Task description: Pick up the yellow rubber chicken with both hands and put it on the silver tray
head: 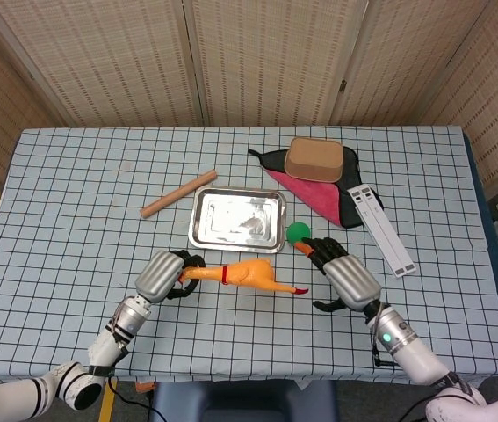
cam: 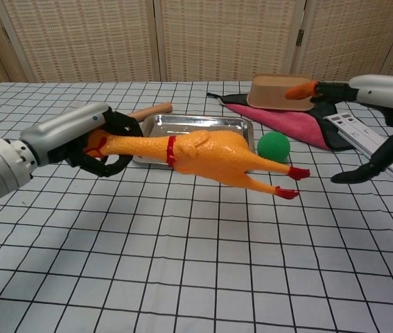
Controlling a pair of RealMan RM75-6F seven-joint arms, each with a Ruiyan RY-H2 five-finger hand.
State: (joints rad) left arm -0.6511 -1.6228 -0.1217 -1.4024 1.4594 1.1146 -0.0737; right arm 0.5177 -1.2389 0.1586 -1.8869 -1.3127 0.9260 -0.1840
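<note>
The yellow rubber chicken (head: 249,273) (cam: 206,155) hangs above the tablecloth, lying level, red feet pointing right. My left hand (head: 162,274) (cam: 78,138) grips its head and neck. My right hand (head: 347,277) (cam: 369,111) is to the right of the chicken's feet, fingers spread, holding nothing and apart from the chicken. The silver tray (head: 236,220) (cam: 199,128) lies just behind the chicken with nothing in it.
A green ball (head: 298,232) (cam: 273,148) sits right of the tray, close to my right hand. A wooden stick (head: 178,193) lies left of the tray. A brown bowl (head: 313,159) on a red and black cloth and a white ruler (head: 380,228) lie at the back right.
</note>
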